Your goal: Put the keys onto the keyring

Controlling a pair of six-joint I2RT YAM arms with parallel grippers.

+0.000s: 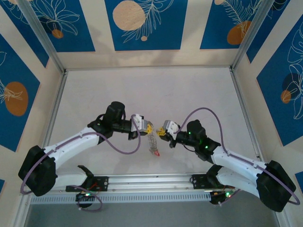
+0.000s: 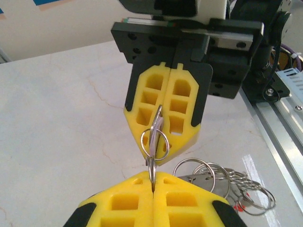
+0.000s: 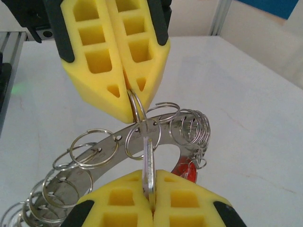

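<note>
Pale tabletop (image 1: 189, 94) lies open beyond my fingertips and to both outer sides, fenced by an aluminium frame (image 1: 60, 94) and blue-and-cream patterned walls (image 1: 142, 23). Behind my wrists, a slotted rail (image 1: 151, 179) runs along the near edge.

My left gripper (image 1: 148, 127) and right gripper (image 1: 162, 132) meet tip to tip over the middle of the table with only a narrow gap between them. My left gripper's jaws are pressed together on a thin wire loop (image 3: 138, 111), pinched at its very edge. My right gripper's jaws are clamped on the blade of a silvery key (image 3: 149, 163), which points straight at the opposite tips and passes through the loop.

The keyring (image 3: 94, 163), a curved metal band strung with many small split rings, hangs below and just beside the gap, sweeping out to my right gripper's left. A red tag (image 3: 185, 170) dangles at its end under the jaws. I cannot tell whether the band touches the table.
</note>
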